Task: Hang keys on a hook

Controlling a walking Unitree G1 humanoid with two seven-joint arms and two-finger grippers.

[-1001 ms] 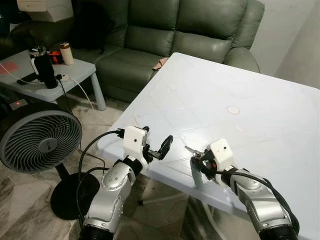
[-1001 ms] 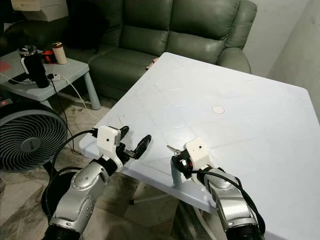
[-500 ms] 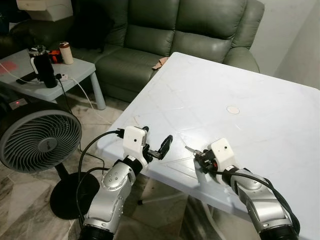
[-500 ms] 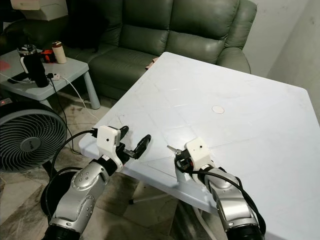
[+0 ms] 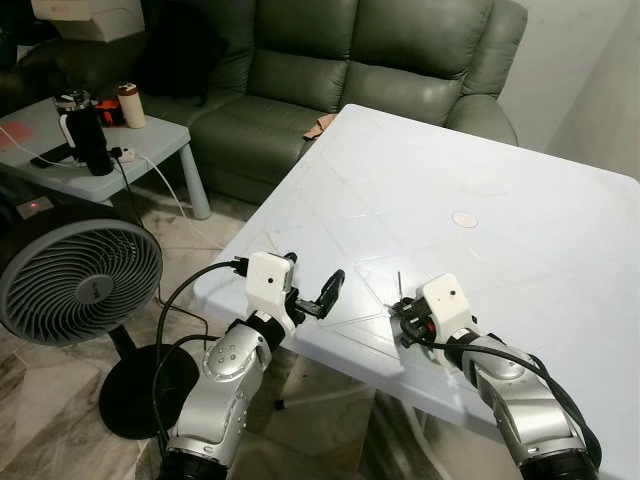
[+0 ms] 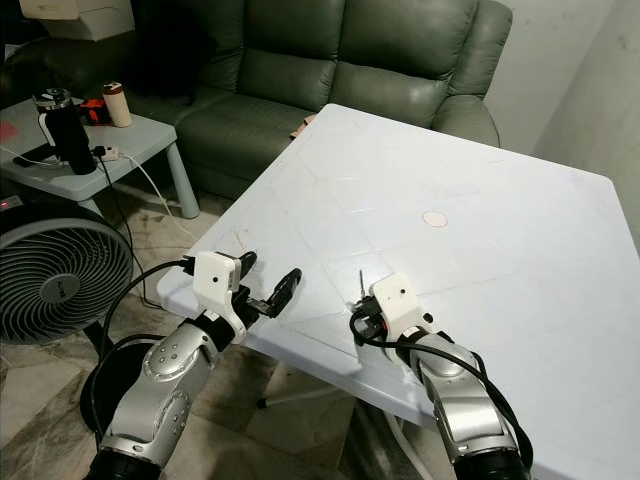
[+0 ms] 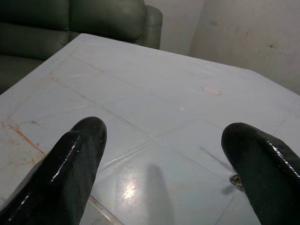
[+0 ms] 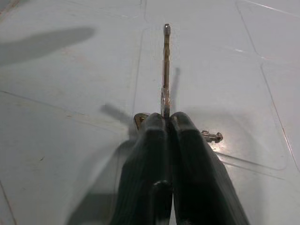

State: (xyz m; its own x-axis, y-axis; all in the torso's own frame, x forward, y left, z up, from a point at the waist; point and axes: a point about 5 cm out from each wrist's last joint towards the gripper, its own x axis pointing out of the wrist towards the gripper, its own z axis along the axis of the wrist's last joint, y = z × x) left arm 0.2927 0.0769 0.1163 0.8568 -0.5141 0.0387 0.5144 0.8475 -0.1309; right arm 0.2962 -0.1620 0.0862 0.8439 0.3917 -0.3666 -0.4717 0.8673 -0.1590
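Right gripper (image 8: 165, 123) — fingers pressed together on the keys (image 8: 165, 70), one thin key blade sticking straight out past the fingertips, low centre-right of the head views over the near edge of the white table (image 5: 520, 230). Left gripper (image 5: 322, 297) — fingers spread apart and holding nothing, lower centre at the table's near corner, beside the right gripper. Surroundings — green sofa (image 5: 330, 70) across the top, black floor fan (image 5: 75, 280) at the left, small side table (image 5: 60, 150) in the upper left.

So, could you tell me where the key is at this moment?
The key is pinched in the right gripper, its blade pointing away just above the white table near the front edge, with the open left gripper nearby.
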